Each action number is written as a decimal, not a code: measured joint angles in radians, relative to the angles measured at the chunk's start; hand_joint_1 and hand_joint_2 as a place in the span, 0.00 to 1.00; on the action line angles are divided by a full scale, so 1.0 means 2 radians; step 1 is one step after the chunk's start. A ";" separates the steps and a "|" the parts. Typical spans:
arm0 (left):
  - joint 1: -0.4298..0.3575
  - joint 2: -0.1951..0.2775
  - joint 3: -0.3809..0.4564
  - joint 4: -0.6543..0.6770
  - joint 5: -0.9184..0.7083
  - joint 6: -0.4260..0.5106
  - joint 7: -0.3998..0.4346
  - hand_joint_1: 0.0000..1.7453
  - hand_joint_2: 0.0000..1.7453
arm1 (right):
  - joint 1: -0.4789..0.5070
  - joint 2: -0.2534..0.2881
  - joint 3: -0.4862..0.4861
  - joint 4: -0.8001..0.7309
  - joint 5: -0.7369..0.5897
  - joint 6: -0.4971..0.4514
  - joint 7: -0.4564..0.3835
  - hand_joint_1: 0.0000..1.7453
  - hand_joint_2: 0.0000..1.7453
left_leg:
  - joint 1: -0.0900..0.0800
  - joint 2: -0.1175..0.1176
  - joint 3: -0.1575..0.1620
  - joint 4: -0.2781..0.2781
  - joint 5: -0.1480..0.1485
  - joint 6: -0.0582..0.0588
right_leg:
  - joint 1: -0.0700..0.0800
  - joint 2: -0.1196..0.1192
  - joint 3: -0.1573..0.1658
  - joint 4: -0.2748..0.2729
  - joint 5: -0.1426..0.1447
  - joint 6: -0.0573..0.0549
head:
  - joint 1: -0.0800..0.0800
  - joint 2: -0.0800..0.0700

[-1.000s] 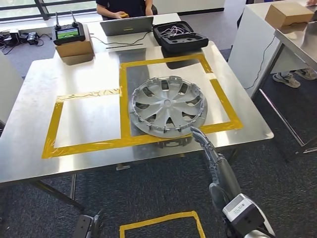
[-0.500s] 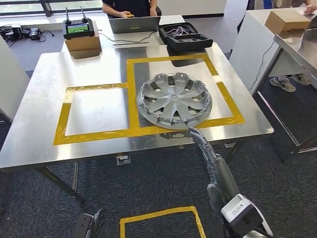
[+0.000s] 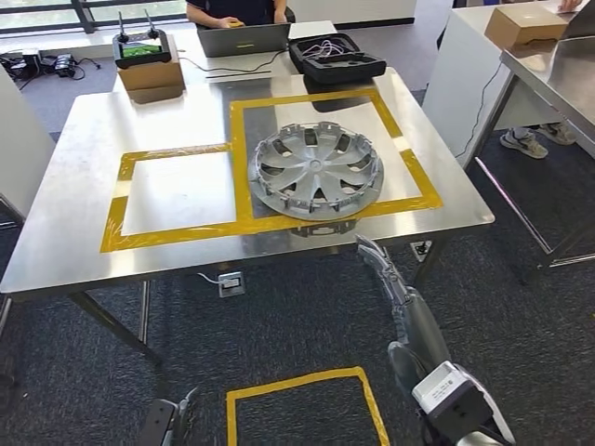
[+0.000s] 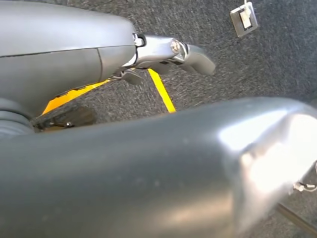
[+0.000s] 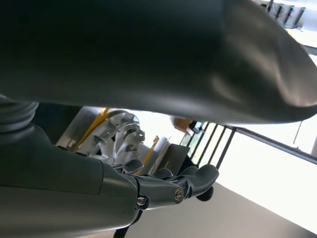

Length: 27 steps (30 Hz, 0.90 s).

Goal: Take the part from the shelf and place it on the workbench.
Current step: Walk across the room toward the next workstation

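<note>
I see the hubcap lying flat on the desk, inside the larger yellow taped square toward the near right edge. It looks like light, stiff plastic with a smooth face; I'd take it by the rim or through a spoke opening, where the clips standing up around the rim could snag or snap. My right hand hangs below the near edge with fingers stretched out, holding nothing, apart from the hubcap. My left hand hangs low near the floor tape; I cannot tell how its fingers lie. Since a second ago the whole view has shifted, so I've moved back; the right hand has dropped clear of the rim.
</note>
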 joint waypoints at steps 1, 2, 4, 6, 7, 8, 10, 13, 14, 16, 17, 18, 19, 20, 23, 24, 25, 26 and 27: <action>0.000 0.000 0.000 0.000 -0.001 0.000 0.000 0.00 0.00 | 0.000 0.001 0.000 0.000 0.001 -0.001 0.001 0.00 0.00 | 0.002 -0.001 -0.008 0.024 -0.022 -0.003 | -0.001 0.000 -0.006 0.000 0.005 -0.001 | 0.000 0.000; 0.000 0.001 0.000 0.000 -0.001 0.000 0.000 0.00 0.00 | 0.000 0.001 0.001 0.000 0.002 -0.002 0.003 0.00 0.00 | 0.003 -0.001 -0.017 0.055 -0.046 -0.006 | -0.001 0.000 -0.012 0.000 0.009 -0.002 | 0.000 0.000; 0.000 0.001 0.000 0.000 -0.003 -0.001 0.002 0.00 0.00 | 0.000 0.003 0.002 0.001 0.002 -0.004 0.006 0.00 0.00 | 0.006 0.000 -0.027 0.106 -0.068 -0.010 | -0.002 -0.001 -0.025 0.002 0.018 -0.001 | 0.000 0.000; 0.000 0.001 0.000 0.001 -0.005 -0.001 0.003 0.00 0.00 | 0.001 0.003 0.004 0.002 0.002 -0.006 0.009 0.00 0.00 | 0.009 0.000 -0.006 0.096 -0.052 -0.013 | -0.003 -0.001 -0.037 0.006 0.025 0.002 | 0.000 0.000; 0.000 0.001 0.000 0.001 -0.006 -0.002 0.004 0.00 0.00 | 0.001 0.004 0.004 0.002 0.002 -0.007 0.009 0.00 0.00 | 0.010 0.000 0.018 0.066 -0.039 -0.014 | -0.003 -0.002 -0.042 0.008 0.027 0.004 | 0.000 0.000; -0.001 0.001 0.000 0.001 -0.007 -0.002 0.004 0.00 0.00 | 0.002 0.004 0.004 0.002 0.002 -0.007 0.010 0.00 0.00 | 0.010 -0.001 0.042 0.030 -0.034 -0.014 | -0.004 -0.001 -0.047 0.011 0.030 0.006 | 0.000 0.000; -0.002 0.001 0.000 0.001 -0.008 -0.004 0.004 0.00 0.00 | 0.003 0.004 0.004 0.002 0.002 -0.008 0.010 0.00 0.00 | 0.009 -0.003 0.071 -0.017 -0.035 -0.008 | -0.003 -0.001 -0.052 0.015 0.034 0.013 | 0.000 0.000; -0.002 0.001 0.000 0.001 -0.009 -0.006 0.004 0.00 0.00 | 0.005 0.004 0.005 0.002 -0.001 -0.009 0.012 0.00 0.00 | 0.007 -0.004 0.066 -0.024 -0.034 0.006 | -0.004 0.000 -0.054 0.016 0.040 0.022 | 0.001 0.000; -0.002 0.001 0.000 0.001 -0.010 -0.007 0.005 0.00 0.00 | 0.006 0.004 0.005 0.002 -0.001 -0.010 0.014 0.00 0.00 | 0.007 -0.003 0.064 -0.024 -0.030 0.010 | -0.005 0.000 -0.057 0.022 0.034 0.025 | 0.002 0.000; -0.002 0.001 0.000 0.001 -0.010 -0.008 0.005 0.00 0.00 | 0.009 0.004 0.006 0.002 -0.003 -0.013 0.015 0.00 0.00 | 0.008 -0.001 0.056 -0.025 -0.023 0.017 | -0.006 0.000 -0.074 0.062 0.002 0.029 | 0.003 0.000; -0.002 0.001 0.000 0.001 -0.011 -0.009 0.005 0.00 0.00 | 0.010 0.004 0.006 0.002 -0.003 -0.014 0.016 0.00 0.00 | 0.007 -0.001 0.051 -0.025 -0.019 0.019 | -0.006 0.000 -0.086 0.094 -0.021 0.030 | 0.003 0.000; -0.002 0.001 0.000 0.002 -0.011 -0.010 0.006 0.00 0.00 | 0.011 0.004 0.006 0.002 -0.004 -0.014 0.016 0.00 0.00 | 0.006 0.000 0.046 -0.024 -0.015 0.019 | -0.006 0.000 -0.096 0.126 -0.040 0.031 | 0.003 0.000; -0.001 0.001 0.000 0.002 -0.011 -0.010 0.007 0.00 0.00 | 0.012 0.004 0.007 0.002 -0.004 -0.015 0.016 0.00 0.00 | 0.005 0.000 0.041 -0.024 -0.012 0.020 | -0.006 0.000 -0.101 0.148 -0.051 0.030 | 0.003 0.000; -0.001 0.001 0.000 0.003 -0.011 -0.010 0.008 0.00 0.00 | 0.013 0.004 0.007 0.002 -0.005 -0.015 0.016 0.00 0.00 | 0.004 0.000 0.036 -0.023 -0.009 0.020 | -0.005 0.000 -0.096 0.152 -0.052 0.029 | 0.003 0.000; -0.001 0.000 0.000 0.003 -0.011 -0.011 0.009 0.00 0.00 | 0.014 0.003 0.009 0.003 -0.007 -0.016 0.016 0.00 0.00 | 0.002 0.000 0.028 -0.021 -0.002 0.018 | -0.002 0.000 -0.032 0.064 -0.020 0.021 | 0.003 0.000; -0.001 0.000 0.000 0.004 -0.011 -0.011 0.009 0.00 0.00 | 0.013 0.003 0.010 0.003 -0.008 -0.017 0.016 0.00 0.00 | 0.002 0.000 0.027 -0.020 0.001 0.016 | 0.000 0.000 -0.013 0.033 -0.011 0.018 | 0.003 0.000; -0.001 0.000 0.000 0.004 -0.011 -0.011 0.009 0.00 0.00 | 0.013 0.003 0.011 0.004 -0.010 -0.019 0.016 0.00 0.00 | 0.001 0.000 0.026 -0.020 0.003 0.014 | 0.002 0.000 -0.003 0.014 -0.007 0.015 | 0.003 0.000; -0.001 0.000 0.000 0.004 -0.012 -0.012 0.009 0.00 0.00 | 0.013 0.003 0.012 0.005 -0.011 -0.021 0.016 0.00 0.00 | 0.002 0.000 0.026 -0.021 0.005 0.011 | 0.004 -0.001 -0.001 0.008 -0.007 0.013 | 0.003 0.000; -0.001 0.000 0.000 0.005 -0.012 -0.012 0.009 0.00 0.00 | 0.013 0.003 0.013 0.006 -0.012 -0.022 0.016 0.00 0.00 | 0.002 0.000 0.025 -0.022 0.007 0.007 | 0.005 -0.001 -0.003 0.008 -0.003 0.011 | 0.004 0.000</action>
